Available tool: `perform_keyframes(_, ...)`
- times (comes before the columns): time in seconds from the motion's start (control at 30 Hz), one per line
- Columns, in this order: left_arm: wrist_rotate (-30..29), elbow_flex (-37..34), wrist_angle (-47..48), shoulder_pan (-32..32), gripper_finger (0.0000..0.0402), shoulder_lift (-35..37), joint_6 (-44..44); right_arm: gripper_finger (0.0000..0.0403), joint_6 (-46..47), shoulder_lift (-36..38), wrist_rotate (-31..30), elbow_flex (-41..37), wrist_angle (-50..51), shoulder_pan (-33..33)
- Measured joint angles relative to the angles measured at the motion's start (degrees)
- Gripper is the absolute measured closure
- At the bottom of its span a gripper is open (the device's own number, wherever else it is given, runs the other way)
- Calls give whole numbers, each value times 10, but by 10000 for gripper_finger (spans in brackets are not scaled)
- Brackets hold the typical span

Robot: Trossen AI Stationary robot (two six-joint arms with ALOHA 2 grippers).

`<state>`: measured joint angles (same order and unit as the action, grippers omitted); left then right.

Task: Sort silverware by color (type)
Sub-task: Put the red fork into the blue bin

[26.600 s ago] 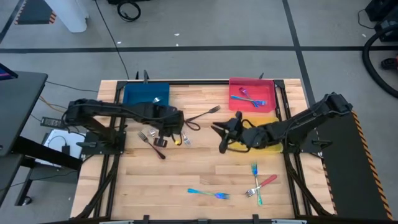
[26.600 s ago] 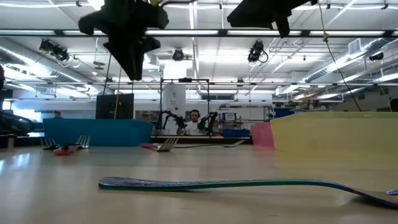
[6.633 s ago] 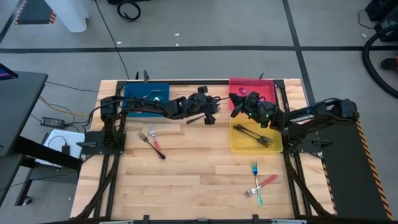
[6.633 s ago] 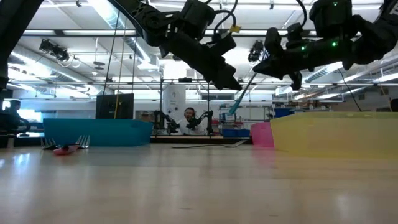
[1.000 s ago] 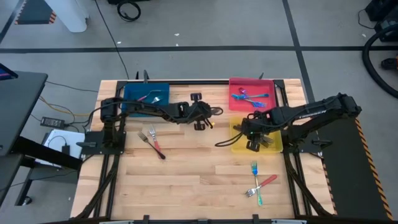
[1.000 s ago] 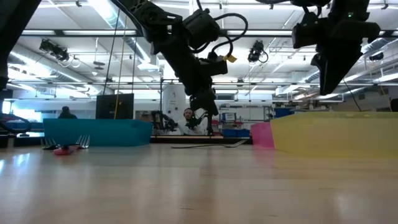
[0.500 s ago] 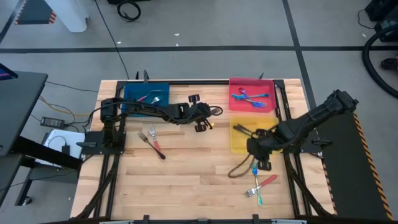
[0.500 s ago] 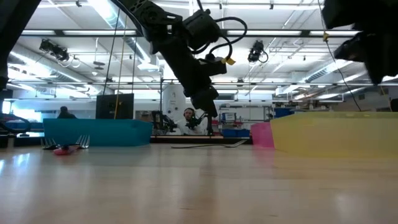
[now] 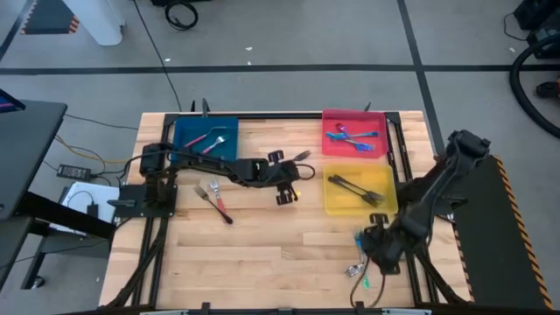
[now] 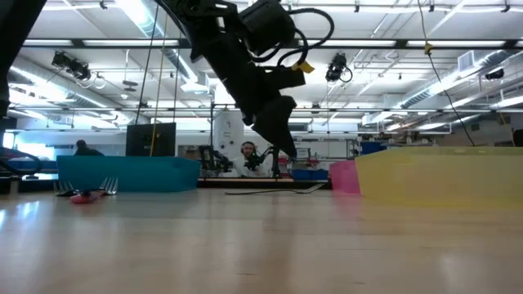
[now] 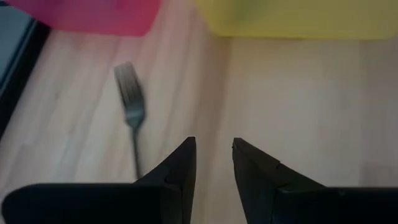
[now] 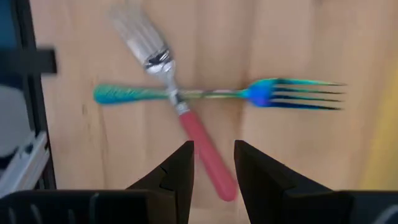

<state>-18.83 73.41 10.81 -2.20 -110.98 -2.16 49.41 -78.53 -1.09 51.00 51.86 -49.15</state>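
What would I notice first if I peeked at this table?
Probably the three bright trays: a blue tray and a pink-red tray along the table's far edge, and a yellow tray in front of the pink-red one. Near the front right, the right gripper hangs open over a red-handled fork crossed with a shiny teal-blue fork.

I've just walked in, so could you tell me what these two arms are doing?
They are sorting forks into coloured trays. The right gripper hovers open over a red-handled fork crossed with a teal fork near the table's front. The left gripper, open and empty, hangs beside a grey fork near the red tray.
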Motion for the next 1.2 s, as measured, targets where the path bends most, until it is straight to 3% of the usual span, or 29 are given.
perform_keyframes(0.3,0,0,-3,50,296,0,34,280,-42,-97,6,0,-61,-51)
perform_keyframes(0.87,0,0,-26,100,296,0,91,280,-55,-187,-19,0,-90,-59)
perform_keyframes(1.07,0,0,-26,105,296,0,91,290,23,-211,-13,3,-91,-59)
perform_keyframes(1.2,0,0,-27,105,296,0,91,326,63,-209,-6,3,-90,-59)
